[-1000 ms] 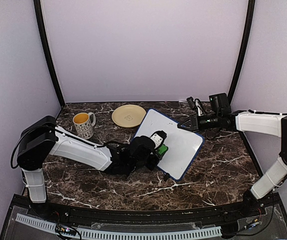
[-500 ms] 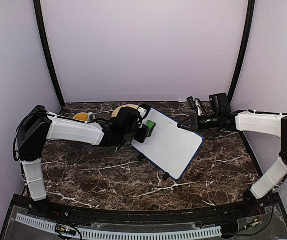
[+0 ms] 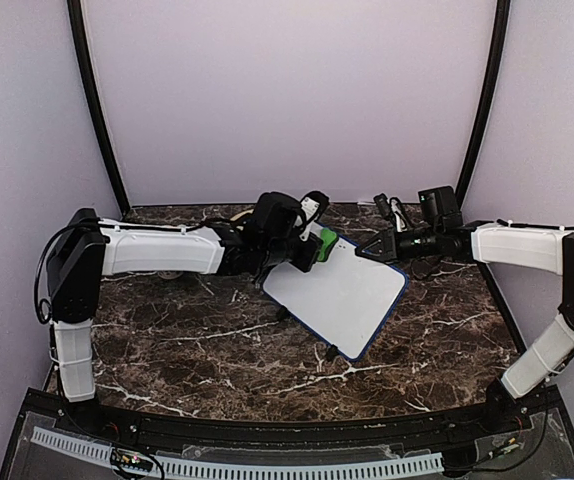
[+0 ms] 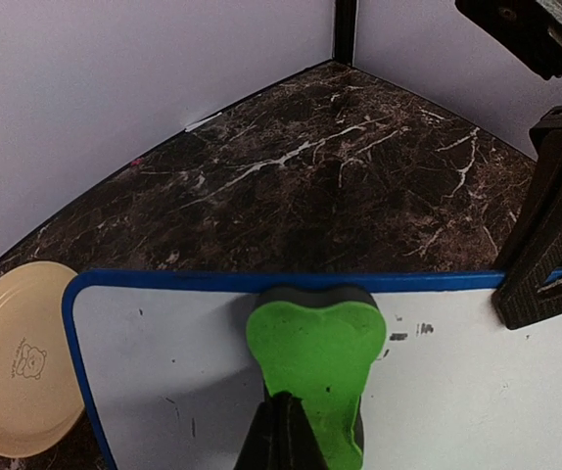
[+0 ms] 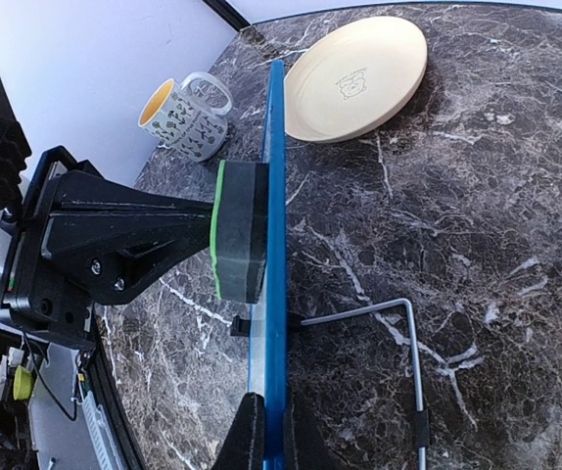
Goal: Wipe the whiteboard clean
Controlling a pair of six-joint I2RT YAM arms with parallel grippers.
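Note:
The whiteboard (image 3: 339,297), white with a blue frame, lies tilted at the middle of the marble table. My left gripper (image 3: 310,252) is shut on a green eraser (image 3: 326,244) and presses it flat on the board's far edge. In the left wrist view the eraser (image 4: 315,348) touches the blue frame, ahead of the left gripper (image 4: 283,423). A few small dark marks (image 4: 399,336) remain on the whiteboard (image 4: 487,392) beside it. My right gripper (image 3: 373,246) is shut on the board's far edge. The right wrist view shows the right gripper (image 5: 266,419) clamped on the whiteboard's blue edge (image 5: 276,186), with the eraser (image 5: 242,231) against its face.
A yellow plate (image 4: 15,362) (image 5: 359,70) lies just beyond the board's far left corner. A patterned mug (image 5: 185,117) stands left of the plate. A bent metal wire stand (image 5: 413,357) sticks out behind the board. Purple walls close the back and sides.
My left gripper has swept the eraser from the board's middle to its far edge, and the arm now stretches along the back. The right gripper has stayed put on the board.

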